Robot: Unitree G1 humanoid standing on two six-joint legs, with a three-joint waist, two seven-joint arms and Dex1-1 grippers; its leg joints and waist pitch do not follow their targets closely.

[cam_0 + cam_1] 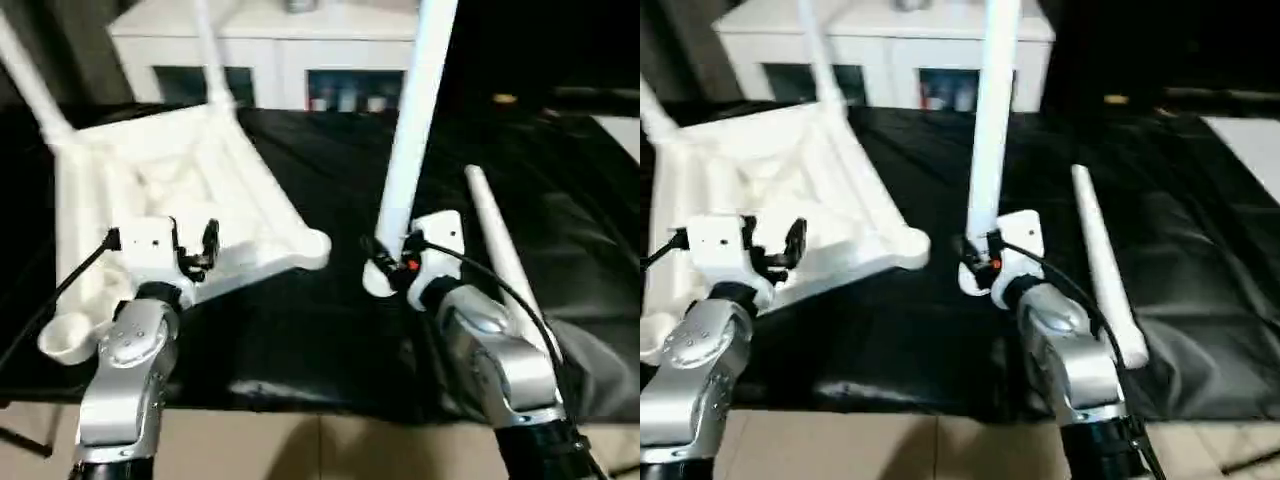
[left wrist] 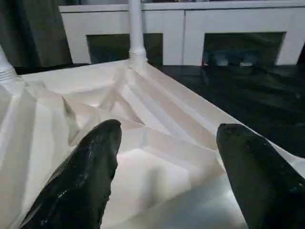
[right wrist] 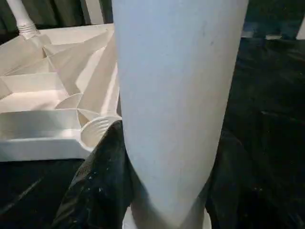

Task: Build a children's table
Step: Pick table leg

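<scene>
The main risk, as I judge it, lies in the long leg (image 1: 415,120) that the right tool (image 1: 388,262) clamps near its thick end: it stands nearly upright and rises well above the grip, so any tilt of the wrist could swing it wide of the empty corner socket (image 3: 97,131) or cross the thread. The tabletop (image 1: 190,190) lies ribbed side up on the black-covered counter (image 1: 330,340), two legs already standing from its far corners, and a push there could slide it. The left tool (image 1: 195,250) hovers over the top's near edge, fingers (image 2: 81,181) spread wide and holding nothing. A spare leg (image 1: 505,260) lies on the counter just beside the right forearm, which could knock it
</scene>
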